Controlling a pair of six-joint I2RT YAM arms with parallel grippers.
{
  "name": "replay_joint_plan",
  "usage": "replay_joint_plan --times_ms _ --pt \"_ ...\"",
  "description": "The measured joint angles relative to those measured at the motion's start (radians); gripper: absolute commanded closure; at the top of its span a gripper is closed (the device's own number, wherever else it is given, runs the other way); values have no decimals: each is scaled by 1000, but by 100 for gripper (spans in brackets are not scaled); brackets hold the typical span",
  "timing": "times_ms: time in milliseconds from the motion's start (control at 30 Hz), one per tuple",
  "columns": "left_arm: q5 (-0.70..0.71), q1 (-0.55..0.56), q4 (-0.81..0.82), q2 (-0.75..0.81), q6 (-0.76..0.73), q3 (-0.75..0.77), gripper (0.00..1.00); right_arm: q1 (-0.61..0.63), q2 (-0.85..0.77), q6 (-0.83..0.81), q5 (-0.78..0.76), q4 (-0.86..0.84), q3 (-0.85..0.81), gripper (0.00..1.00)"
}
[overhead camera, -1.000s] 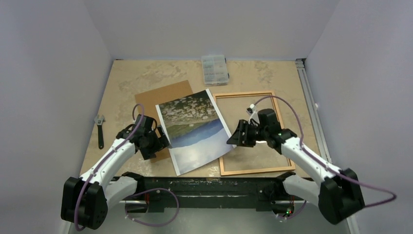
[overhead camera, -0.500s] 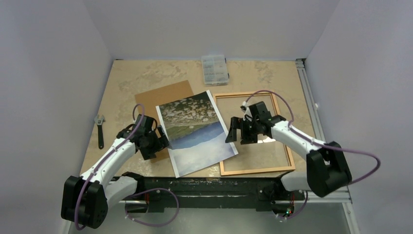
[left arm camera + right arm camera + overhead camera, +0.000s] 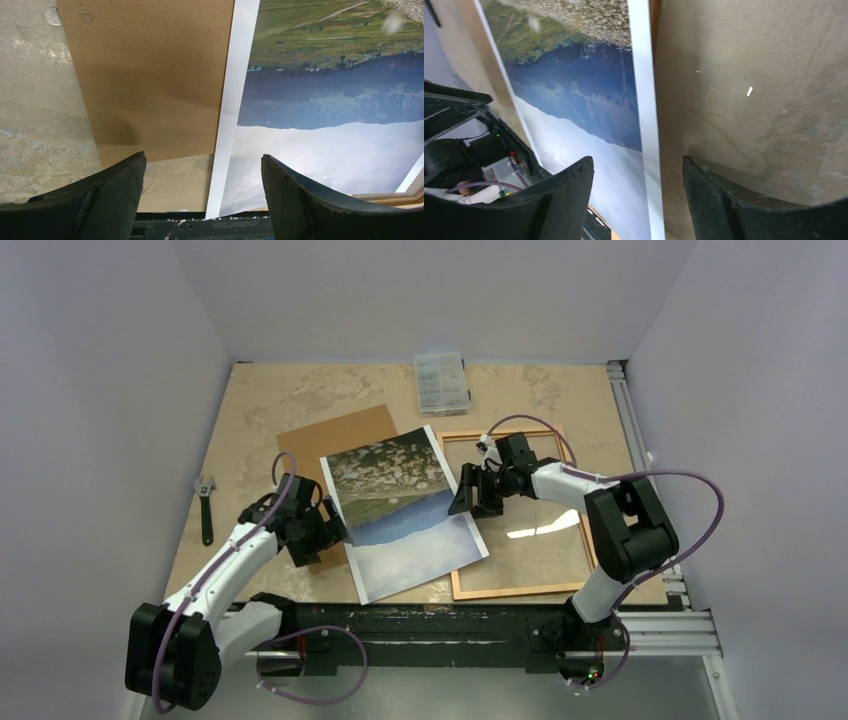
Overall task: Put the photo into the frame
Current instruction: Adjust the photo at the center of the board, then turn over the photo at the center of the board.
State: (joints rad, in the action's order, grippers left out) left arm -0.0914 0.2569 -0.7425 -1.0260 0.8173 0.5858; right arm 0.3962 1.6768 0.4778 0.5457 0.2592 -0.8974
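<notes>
Centrally on the surface [image 3: 270, 400] lies the one photo [image 3: 400, 510], flat and picture side up. Its long axis runs from the far edge to the near edge, with the near end swung a little toward the right. The mottled top points at the far edge and the pale part at the near edge.

The photo's right margin lies over the left rail of the single wooden frame [image 3: 520, 590]. The frame lies flat in the right half of the surface, its long axis also running far to near. The photo's left margin covers part of one brown backing board [image 3: 330, 440].

There are two arms. The left pincer [image 3: 333, 532] is at the photo's left edge, about halfway along. In its wrist view its jaws are spread wide either side of the white border [image 3: 227, 125] and grip nothing. The right pincer [image 3: 463, 500] is at the photo's right edge, over the frame's left rail. Its jaws are likewise spread, with the white border [image 3: 644, 100] running between them and nothing pinched.

One clear compartment box [image 3: 441, 382] sits at the far edge, and one adjustable wrench [image 3: 205, 508] lies near the left edge.
</notes>
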Motion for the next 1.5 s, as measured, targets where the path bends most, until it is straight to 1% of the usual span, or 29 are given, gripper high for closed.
replay_joint_plan --times_ms 67,133,167,200,233,300,333,533,700,833,1000,1133,1333,1400,1500 --pt "0 0 -4 4 0 2 18 0 6 13 30 -29 1 48" --pt "0 0 -6 9 0 2 18 0 7 25 48 -56 4 54" --pt "0 0 -8 10 0 2 18 0 7 35 57 -69 7 63" --pt "0 0 -9 11 -1 3 18 0 8 39 64 -79 9 76" --pt "0 0 -12 12 -1 5 18 0 10 46 77 -91 11 85" --pt "0 0 -16 16 -3 10 18 0 19 58 87 -109 12 97" --pt "1 0 -19 18 -3 13 18 0 24 64 94 -115 13 100" --pt "2 0 -42 41 -10 27 18 0 5 80 98 -102 19 100" --pt "2 0 -67 77 -14 46 18 0 -146 69 46 29 -13 100" --pt "2 0 -83 108 -16 59 18 -4 -335 45 -69 185 -134 100" --pt "1 0 -94 133 -16 60 18 -6 -550 5 -329 375 -336 100" --pt "-2 0 -97 136 -16 60 18 -6 -657 -15 -534 507 -458 100" --pt "-4 0 -97 136 -16 60 18 -7 -717 -50 -733 600 -523 100" --pt "-6 0 -97 136 -16 60 18 -9 -721 -63 -773 614 -521 100" --pt "-9 0 -97 135 -16 60 18 -11 -732 -80 -787 608 -481 100"
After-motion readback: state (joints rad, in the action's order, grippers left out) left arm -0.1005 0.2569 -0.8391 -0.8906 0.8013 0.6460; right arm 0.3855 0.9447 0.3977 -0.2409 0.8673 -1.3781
